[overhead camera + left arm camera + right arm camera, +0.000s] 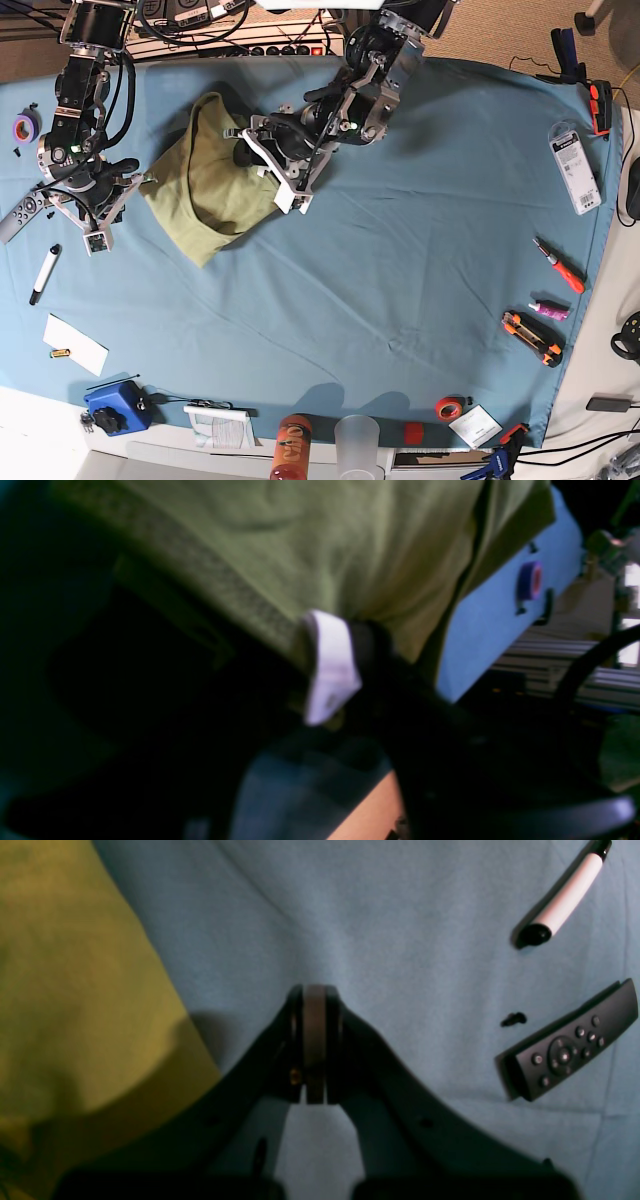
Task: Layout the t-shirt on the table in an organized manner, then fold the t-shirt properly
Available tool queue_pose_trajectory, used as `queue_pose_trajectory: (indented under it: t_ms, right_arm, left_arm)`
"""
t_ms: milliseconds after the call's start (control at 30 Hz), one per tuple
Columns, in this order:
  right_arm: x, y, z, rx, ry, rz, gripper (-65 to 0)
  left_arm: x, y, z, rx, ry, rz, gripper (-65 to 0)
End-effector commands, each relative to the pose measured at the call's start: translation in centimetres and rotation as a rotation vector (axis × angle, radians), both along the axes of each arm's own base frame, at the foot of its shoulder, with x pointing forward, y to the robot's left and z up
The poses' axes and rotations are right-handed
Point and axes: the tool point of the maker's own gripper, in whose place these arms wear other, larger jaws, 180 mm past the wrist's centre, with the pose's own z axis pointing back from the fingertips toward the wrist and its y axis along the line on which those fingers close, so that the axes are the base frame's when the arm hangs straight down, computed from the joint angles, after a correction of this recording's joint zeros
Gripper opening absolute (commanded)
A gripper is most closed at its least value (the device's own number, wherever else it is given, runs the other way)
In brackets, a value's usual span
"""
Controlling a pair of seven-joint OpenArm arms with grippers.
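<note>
On table (pixel 400 250): one t-shirt (pixel 205 185), bunched. Left gripper (pixel 285 190) pinching its edge; right gripper (pixel 315 1040) closed, empty, beside shirt. Right half bare except for items near its edges.

From my seat I see tan flooring (pixel 505 25) beyond the far edge of the work surface, where a tangle of black cables (pixel 215 30) and a power strip (pixel 290 48) run along it. A pale floor strip (pixel 45 440) shows at the near-left corner. Light falls evenly from above, with soft shadows along the near edge.
</note>
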Motion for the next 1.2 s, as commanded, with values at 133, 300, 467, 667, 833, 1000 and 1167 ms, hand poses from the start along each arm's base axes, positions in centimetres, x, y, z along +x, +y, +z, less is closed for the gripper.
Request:
queue_pose_trajectory:
  t_ms: [133, 300, 467, 667, 833, 1000, 1167]
  right_arm:
    - [1.7, 0.3, 1.9, -0.004, -0.097, 0.058, -65.0]
    - [3.1, -0.2, 0.3, 0.045, -0.113, 0.069, -65.0]
    - [4.4, -1.3, -2.9, 0.139, -0.033, 0.02, -65.0]
    - [4.0, 1.2, -4.3, 0.266, 0.044, 0.101, -65.0]
    - [2.5, 4.2, -5.3, 0.362, 0.134, 0.183, -65.0]
    - [1.3, 6.0, -6.0, 0.439, 0.184, 0.203, -65.0]
    - [-0.3, 7.5, -6.2, 0.53, 0.248, 0.216, -65.0]
  left_arm:
    - [0.8, -1.5, 2.3, -0.066, -0.065, -0.017, -65.0]
    - [0.7, -2.0, 3.0, -0.083, -0.105, -0.073, -65.0]
    - [0.5, -2.0, 2.9, -0.08, -0.098, -0.08, -48.0]
    - [0.6, -1.9, 2.8, -0.077, -0.083, -0.067, -42.2]
    - [0.9, -2.0, 3.2, -0.1, -0.066, -0.049, -42.2]
    - [2.1, -2.0, 4.1, -0.101, -0.105, -0.048, -48.9]
    - [4.3, -1.4, 4.8, -0.034, -0.192, -0.049, -61.9]
